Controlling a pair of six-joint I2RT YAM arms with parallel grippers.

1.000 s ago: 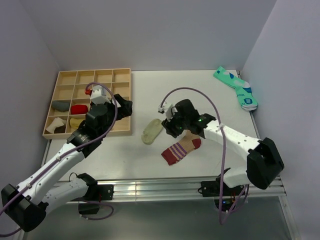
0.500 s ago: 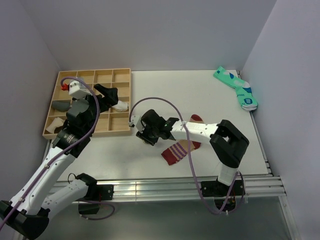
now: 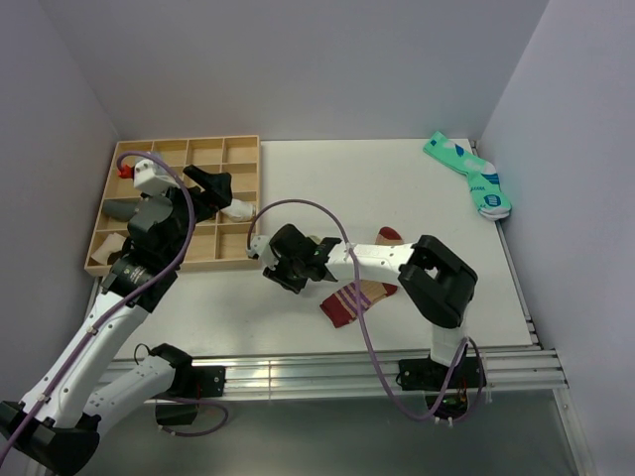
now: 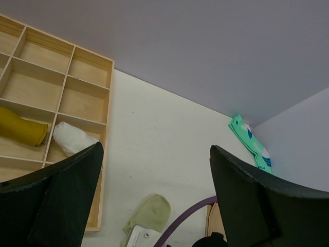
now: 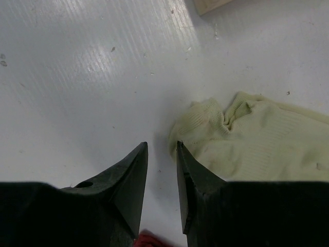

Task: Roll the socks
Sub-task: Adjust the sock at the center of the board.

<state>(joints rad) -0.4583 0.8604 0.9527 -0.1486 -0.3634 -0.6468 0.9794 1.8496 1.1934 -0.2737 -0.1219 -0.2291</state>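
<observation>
The pale olive-green sock (image 5: 257, 149) lies flat on the table, its bunched edge against the outer side of my right gripper's right-hand finger. My right gripper (image 5: 162, 144) is low over the table, jaws a narrow gap apart with only bare table between them. In the top view the right gripper (image 3: 281, 268) covers most of that sock. The tan sock with maroon toe and striped cuff (image 3: 355, 296) lies loose just right of it. The olive sock (image 4: 149, 216) also shows in the left wrist view. My left gripper (image 3: 213, 186) hangs wide open and empty above the tray's right side, as the left wrist view (image 4: 156, 148) confirms.
A wooden compartment tray (image 3: 243, 149) sits at the back left, holding rolled socks, among them a white one (image 4: 72, 139) and a yellow one (image 4: 20, 128). A teal patterned sock pair (image 3: 471, 174) lies at the back right corner. Walls close in on three sides.
My right gripper has swung left down to the olive sock. My left arm has drawn back left over the tray.
</observation>
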